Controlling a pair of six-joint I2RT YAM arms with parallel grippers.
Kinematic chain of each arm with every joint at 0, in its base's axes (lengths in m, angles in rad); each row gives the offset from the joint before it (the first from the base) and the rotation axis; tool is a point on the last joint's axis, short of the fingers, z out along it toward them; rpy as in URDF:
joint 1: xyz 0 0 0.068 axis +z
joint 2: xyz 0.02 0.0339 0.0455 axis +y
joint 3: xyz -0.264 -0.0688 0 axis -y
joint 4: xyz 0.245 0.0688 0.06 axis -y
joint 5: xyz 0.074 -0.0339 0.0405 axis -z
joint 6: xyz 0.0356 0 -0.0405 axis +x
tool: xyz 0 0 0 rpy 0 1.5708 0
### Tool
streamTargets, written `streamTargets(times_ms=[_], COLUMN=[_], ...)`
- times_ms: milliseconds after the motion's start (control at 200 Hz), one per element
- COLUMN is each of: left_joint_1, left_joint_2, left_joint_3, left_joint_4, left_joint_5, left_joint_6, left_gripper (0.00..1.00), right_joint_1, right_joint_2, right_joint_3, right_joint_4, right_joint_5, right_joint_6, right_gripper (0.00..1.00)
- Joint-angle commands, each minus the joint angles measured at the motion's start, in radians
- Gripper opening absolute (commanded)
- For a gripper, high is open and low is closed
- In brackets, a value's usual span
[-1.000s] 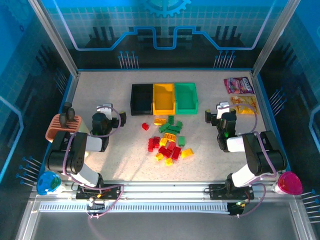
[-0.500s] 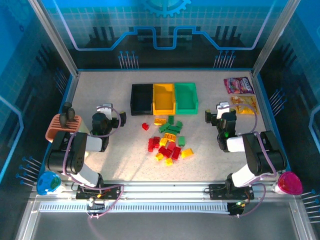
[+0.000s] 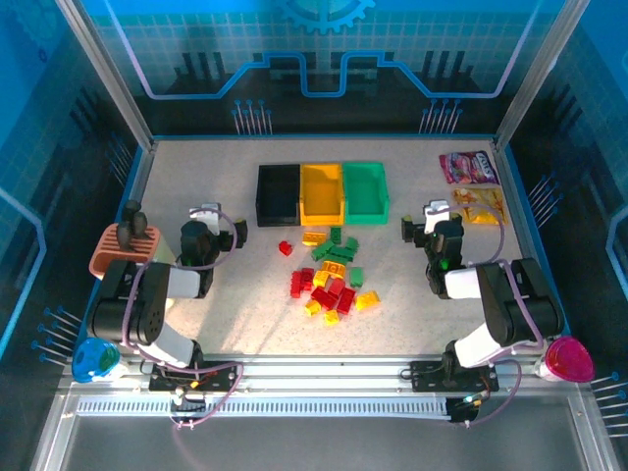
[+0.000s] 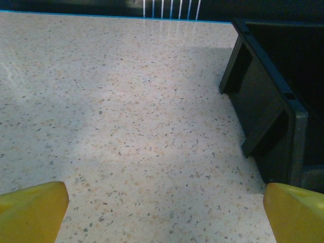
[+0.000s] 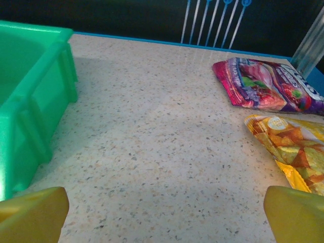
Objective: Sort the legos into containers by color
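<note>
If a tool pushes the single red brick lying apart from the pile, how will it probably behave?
The red brick looks like small hard plastic, so probably stiff and light. On the smooth table it would likely slide, not roll. Being tiny, it may turn when pushed off-centre.

The left arm (image 3: 137, 304) and right arm (image 3: 510, 309) share chunky black joint housings and glossy white link shells. A thin lilac cable (image 3: 234, 224) loops along each and curls beside its black base bracket. The left gripper (image 4: 162, 217) and right gripper (image 5: 162, 217) carry blunt yellow plastic wedge fingertips (image 4: 31, 211).
</note>
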Motion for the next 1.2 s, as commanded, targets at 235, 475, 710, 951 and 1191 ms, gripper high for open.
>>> streamTargets(times_ms=[235, 475, 710, 951, 1191], left_joint_1=[-0.038, -0.340, -0.465, -0.489, -0.492], left_joint_2=[-0.305, -0.240, -0.180, -0.059, 0.077], left_joint_3=[0.330, 0.463, 0.449, 0.490, 0.617], left_joint_4=[-0.761, -1.082, -1.202, -1.221, -1.262], left_joint_5=[0.068, -0.111, -0.119, -0.082, -0.071], left_joint_6=[-0.560, -0.495, -0.558, -0.653, -0.703], left_gripper=[0.99, 0.99, 0.93, 0.87, 0.81], right_joint_1=[0.035, 0.022, 0.110, 0.154, 0.192], right_joint_2=[-0.526, -0.497, -0.466, -0.340, -0.282], right_joint_3=[0.267, 0.366, 0.382, 0.414, 0.423], right_joint_4=[-0.822, -1.126, -1.211, -1.192, -1.165], right_joint_5=[-0.116, -0.313, -0.262, -0.280, -0.293], right_joint_6=[0.405, 0.449, 0.412, 0.428, 0.439], right_gripper=[1.00, 1.00, 0.97, 0.90, 0.89])
